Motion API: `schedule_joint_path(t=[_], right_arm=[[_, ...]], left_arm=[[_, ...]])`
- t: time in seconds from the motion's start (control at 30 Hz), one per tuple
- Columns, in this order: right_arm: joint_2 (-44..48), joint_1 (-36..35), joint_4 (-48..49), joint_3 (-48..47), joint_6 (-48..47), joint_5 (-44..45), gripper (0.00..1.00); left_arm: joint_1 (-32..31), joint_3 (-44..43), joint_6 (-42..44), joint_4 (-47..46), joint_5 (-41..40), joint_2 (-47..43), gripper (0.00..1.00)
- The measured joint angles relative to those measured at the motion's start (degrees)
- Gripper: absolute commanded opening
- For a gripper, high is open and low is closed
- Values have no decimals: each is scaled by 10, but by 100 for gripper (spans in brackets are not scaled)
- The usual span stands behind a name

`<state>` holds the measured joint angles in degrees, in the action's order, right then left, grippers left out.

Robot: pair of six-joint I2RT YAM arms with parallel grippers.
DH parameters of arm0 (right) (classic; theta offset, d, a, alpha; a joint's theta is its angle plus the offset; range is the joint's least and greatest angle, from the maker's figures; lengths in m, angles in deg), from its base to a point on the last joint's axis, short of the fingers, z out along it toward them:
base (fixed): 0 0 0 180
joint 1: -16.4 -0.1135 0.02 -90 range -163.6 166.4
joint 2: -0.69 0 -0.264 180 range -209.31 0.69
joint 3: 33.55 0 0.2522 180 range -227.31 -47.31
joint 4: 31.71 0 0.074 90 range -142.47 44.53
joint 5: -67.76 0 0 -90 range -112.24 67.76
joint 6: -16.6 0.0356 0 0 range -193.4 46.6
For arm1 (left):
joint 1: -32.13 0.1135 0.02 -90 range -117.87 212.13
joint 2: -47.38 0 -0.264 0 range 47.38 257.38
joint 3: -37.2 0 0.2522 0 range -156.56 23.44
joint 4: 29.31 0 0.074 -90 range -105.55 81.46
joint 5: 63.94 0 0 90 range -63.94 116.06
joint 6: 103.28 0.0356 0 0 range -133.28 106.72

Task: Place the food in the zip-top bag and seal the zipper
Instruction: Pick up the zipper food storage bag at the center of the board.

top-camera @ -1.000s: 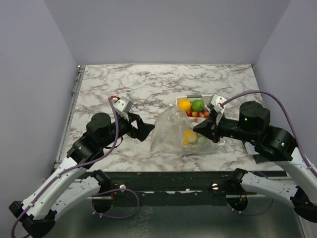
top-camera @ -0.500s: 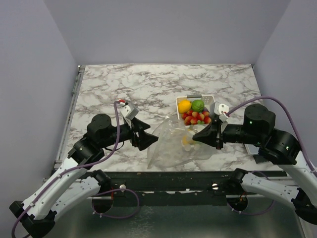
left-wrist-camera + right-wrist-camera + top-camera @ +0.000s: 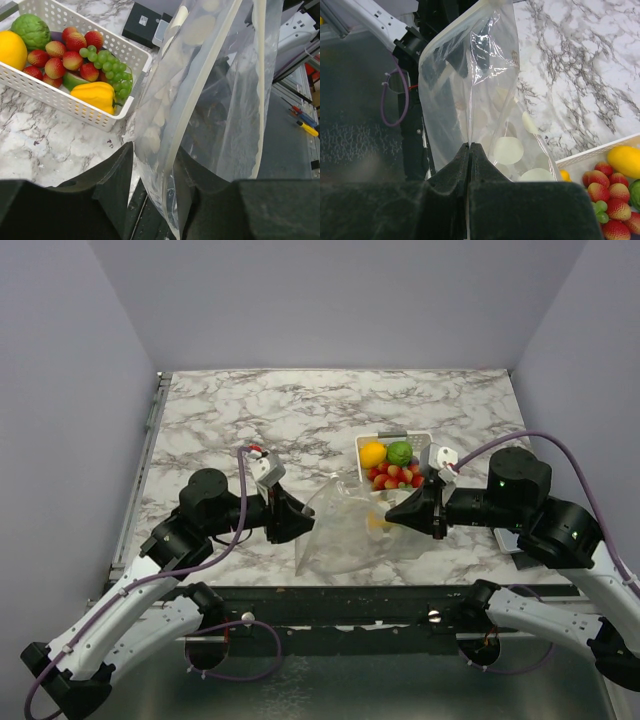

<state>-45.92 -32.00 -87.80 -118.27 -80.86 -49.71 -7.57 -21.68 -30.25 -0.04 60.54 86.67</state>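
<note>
Well, I see the zip-top bag (image 3: pixel 345 532) (image 3: pixel 220 100) (image 3: pixel 470 85) stretched between my two grippers close to the near edge of the table (image 3: pixel 250 410), just in front of the white basket (image 3: pixel 395 437) (image 3: pixel 75 106). The right gripper (image 3: pixel 392 510) (image 3: pixel 470 147) is clenched on one edge of the bag, fingers pressed together with the film between. The left gripper (image 3: pixel 290 522) (image 3: pixel 154 155) has the opposite edge between its fingers, but I cannot tell if they press the film or only stand around it. A whitish strip, the zipper (image 3: pixel 258 75), runs along the bag; open or sealed, I cannot make out. The food (image 3: pixel 395 468) (image 3: pixel 75 60) lies in the basket: yellow pepper (image 3: pixel 95 95), grapes (image 3: pixel 107 60), strawberries, a lemon, a green piece. From above, the bag covers the basket's near end, and the pepper shows only as a yellow blur through the film.
</note>
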Motion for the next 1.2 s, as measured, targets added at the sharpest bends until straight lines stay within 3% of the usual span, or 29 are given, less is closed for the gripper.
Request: schedule_joint_path(t=[0.17, 0.27, 0.6, 0.77, 1.0, 1.2], right_arm=[[0, 0, 7, 0, 2, 1, 1], [-1, 0, 7, 0, 3, 5, 1], [-4, 0, 10, 0, 6, 27, 1], [-11, 0, 24, 6, 16, 54, 18], [-31, 0, 46, 13, 30, 108, 49], [-42, 0, 70, 14, 46, 163, 61]], left_arm=[[0, 5, 1, 0, 12, 3, 22], [0, 6, 1, 0, 15, 3, 2], [0, 6, 3, 0, 7, -4, 0], [0, -5, 3, 11, -28, -2, 0], [0, -43, 16, 49, -122, 13, 0], [0, -96, 27, 93, -219, 36, 0]])
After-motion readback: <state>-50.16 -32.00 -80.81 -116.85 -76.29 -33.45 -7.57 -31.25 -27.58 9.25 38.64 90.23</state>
